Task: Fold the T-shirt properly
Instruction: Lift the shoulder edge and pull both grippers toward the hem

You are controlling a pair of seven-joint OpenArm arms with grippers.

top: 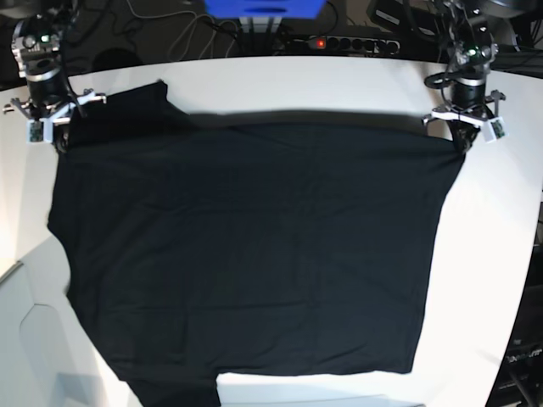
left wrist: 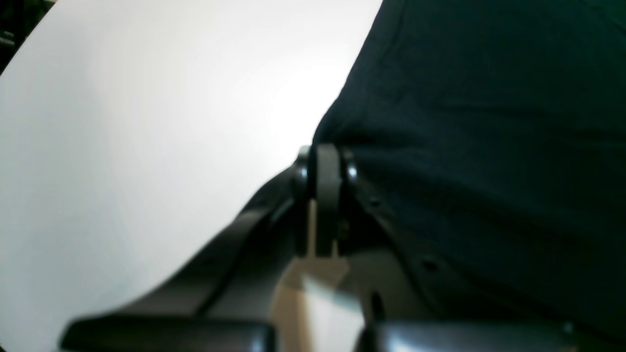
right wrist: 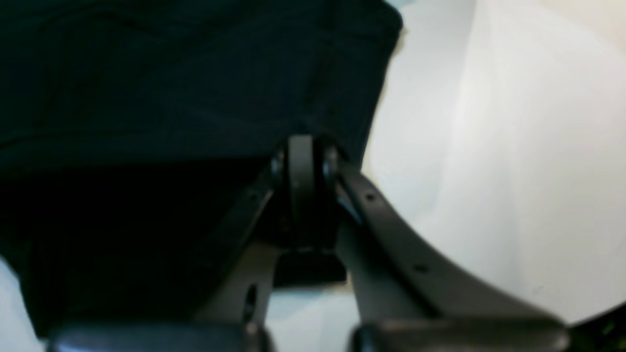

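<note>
**Both claws pinched on the far corners, shirt spread toward the camera**

- T-shirt (top: 246, 254): black, plain side up, no print or tag showing. Held up at its far edge, it spreads over the white surface (top: 501, 280), covering most of it. Far edge runs side to side between the two arms; the body extends from that edge toward the near side, where the cloth runs out of the base view at bottom left. A sleeve or flap pokes out at the far corner on the base view's left.
- Left claw (top: 462, 140), on the base view's right: jaws together, clamped on the far corner of the T-shirt. The left wrist view shows black cloth (left wrist: 489, 146) bunched right at the closed tips (left wrist: 326, 161), bare surface (left wrist: 146, 146) to one side.
- Right claw (top: 53, 136), on the base view's left: jaws likewise together on the opposite far corner. The right wrist view shows cloth (right wrist: 195, 73) draped over the closed tips (right wrist: 301, 156), its edge falling beside them.
- Key relation: most of the garment lies nearward of both claws, with the held edge crosswise to any pull. Each arm is at its own corner; neither is nearer the middle.
- Judgement: the grasp for a first fold looks made. The likely move is carrying the far edge toward the near hem, both arms in step. Uneven travel would skew the fold; the loose sleeve at the right claw's side may tuck badly.
</note>
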